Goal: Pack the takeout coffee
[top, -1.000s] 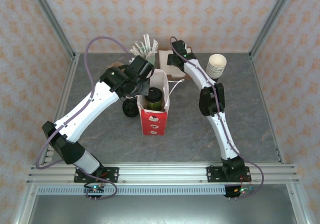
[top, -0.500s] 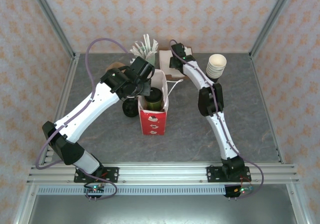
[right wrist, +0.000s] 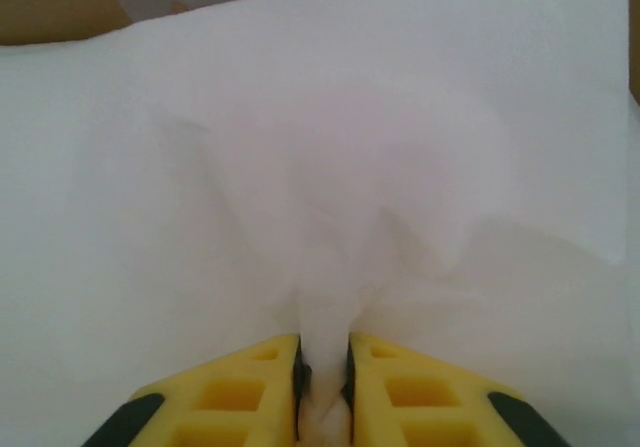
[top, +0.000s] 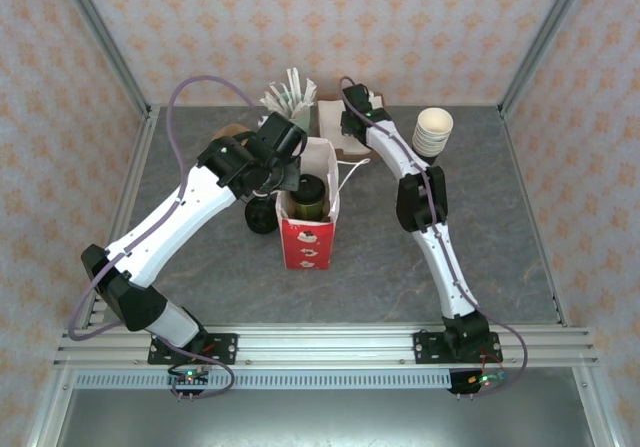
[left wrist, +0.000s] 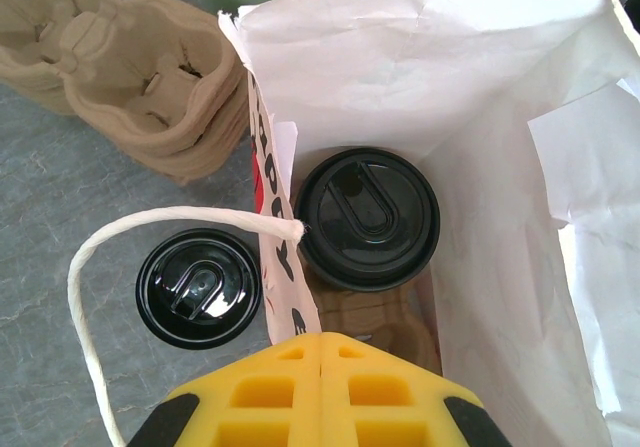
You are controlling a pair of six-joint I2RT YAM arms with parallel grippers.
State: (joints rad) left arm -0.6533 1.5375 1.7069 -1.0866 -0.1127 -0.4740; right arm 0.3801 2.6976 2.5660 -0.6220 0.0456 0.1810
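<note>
One coffee cup [left wrist: 368, 217] stands inside the paper bag [left wrist: 470, 87].
Left tool [left wrist: 320, 352] clenched on the bag's side wall; right tool [right wrist: 323, 362] pinching white paper behind the bag; spare lid [left wrist: 198, 287] on the worktop [left wrist: 60, 227] just outside.

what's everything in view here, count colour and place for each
takeout coffee: 1, black lid, standing inside the bag
bag: 1, red outside, white inside, open, mid table
loose lid: 1, black, on the table just outside the bag
cup carriers: stack, tan, beyond the loose lid
stacked cups: 1 stack, cream, far right of the table
white paper: 1, white, pinched by the right gripper
left gripper: yellow fingers, shut, over the bag's rim
right gripper: yellow fingers, shut on white paper
</note>
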